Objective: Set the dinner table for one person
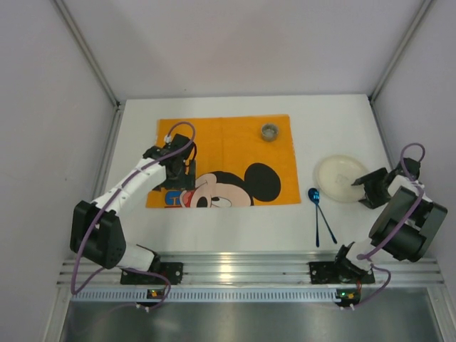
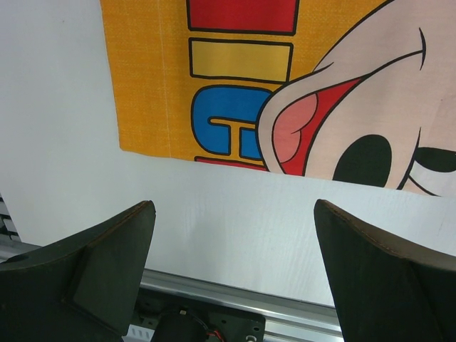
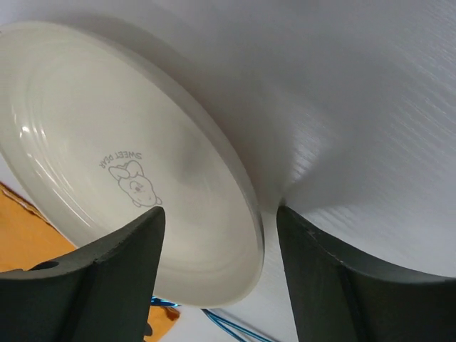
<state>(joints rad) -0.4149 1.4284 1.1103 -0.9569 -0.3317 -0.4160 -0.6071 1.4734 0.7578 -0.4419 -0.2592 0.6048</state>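
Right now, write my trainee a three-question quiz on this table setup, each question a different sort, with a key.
1. True or false: the plate lies on the orange placemat.
2. Pick one. Between the right tool's fingers is: A nothing; B the plate's rim; C the placemat's edge.
3. Which tool hangs over the placemat, and are its fingers apart or together?
Key: 1 false, it lies on the white table, right of the placemat. 2 B. 3 the left tool, fingers apart.
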